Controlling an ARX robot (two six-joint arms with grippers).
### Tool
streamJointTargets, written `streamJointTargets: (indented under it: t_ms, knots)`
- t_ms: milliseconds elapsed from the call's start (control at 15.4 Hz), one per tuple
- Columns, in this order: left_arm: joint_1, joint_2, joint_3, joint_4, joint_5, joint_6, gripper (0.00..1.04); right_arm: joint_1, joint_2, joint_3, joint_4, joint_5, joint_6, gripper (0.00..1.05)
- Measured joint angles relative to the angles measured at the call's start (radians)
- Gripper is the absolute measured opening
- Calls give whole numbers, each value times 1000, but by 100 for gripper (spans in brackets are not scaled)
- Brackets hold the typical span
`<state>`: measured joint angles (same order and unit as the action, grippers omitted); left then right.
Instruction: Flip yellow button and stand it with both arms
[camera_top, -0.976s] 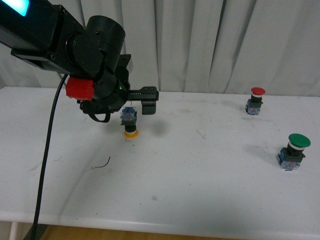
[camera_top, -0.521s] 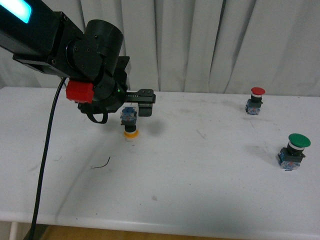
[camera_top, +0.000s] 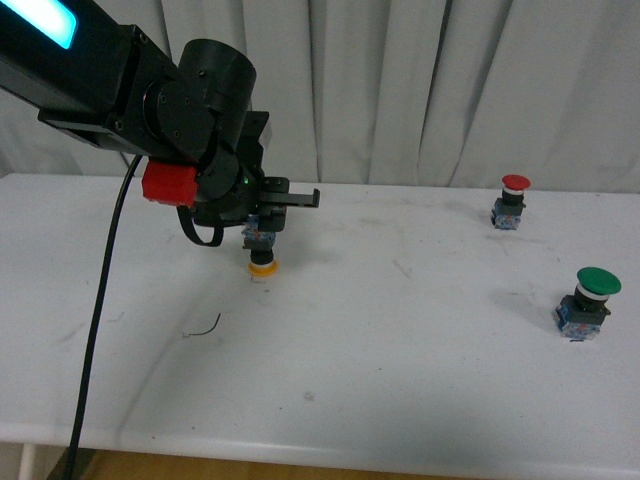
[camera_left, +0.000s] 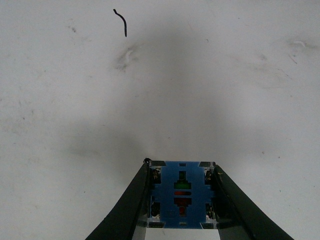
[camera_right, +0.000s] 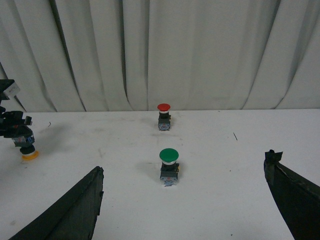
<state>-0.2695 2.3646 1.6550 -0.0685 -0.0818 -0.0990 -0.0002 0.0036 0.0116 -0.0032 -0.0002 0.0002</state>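
Observation:
The yellow button (camera_top: 261, 252) stands upside down on the white table, its yellow cap on the surface and its blue contact block on top. My left gripper (camera_top: 262, 224) is shut on the block. In the left wrist view the blue block (camera_left: 181, 194) sits pinched between both black fingers (camera_left: 131, 205). The button also shows at the far left of the right wrist view (camera_right: 27, 149). My right gripper (camera_right: 182, 200) is open and empty, its fingers (camera_right: 75, 210) wide apart, and it is out of the front view.
A red-capped button (camera_top: 511, 201) stands at the back right and a green-capped button (camera_top: 588, 303) at the right, both upright. A small black wire scrap (camera_top: 205, 329) lies on the table (camera_top: 400, 380) in front of the left arm. Grey curtains hang behind.
My left gripper has turned and closed in on the yellow button's block. The button has stayed in place, cap down.

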Motion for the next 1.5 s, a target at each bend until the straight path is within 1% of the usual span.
streamJointTargets:
  t_ms: [325,521,716,911,976,1107,1172,1302,1367,1497]
  knots:
    - [-5,-42,-44,25,12,2,31,0,0,0,0,0,0,98]
    - [-24,-201,-172,128,46,6,31,0,0,0,0,0,0,98]
    - [-64,-447,-370,251,58,38,31,0,0,0,0,0,0,98]
    - [-116,-668,-623,339,48,77,31,0,0,0,0,0,0,98]
    - [-119,-724,-701,367,37,82,31,0,0,0,0,0,0,98]
    - [-85,-803,-797,395,29,80,31,0,0,0,0,0,0,98]
    - [-58,-861,-852,414,54,63,31,0,0,0,0,0,0,98]
    - [-33,-961,-930,486,192,-27,31,0,0,0,0,0,0,98]
    - [-14,-994,-958,526,275,-84,31,0,0,0,0,0,0,98]
    - [85,-1045,-1045,659,457,-268,31,0,0,0,0,0,0,98]
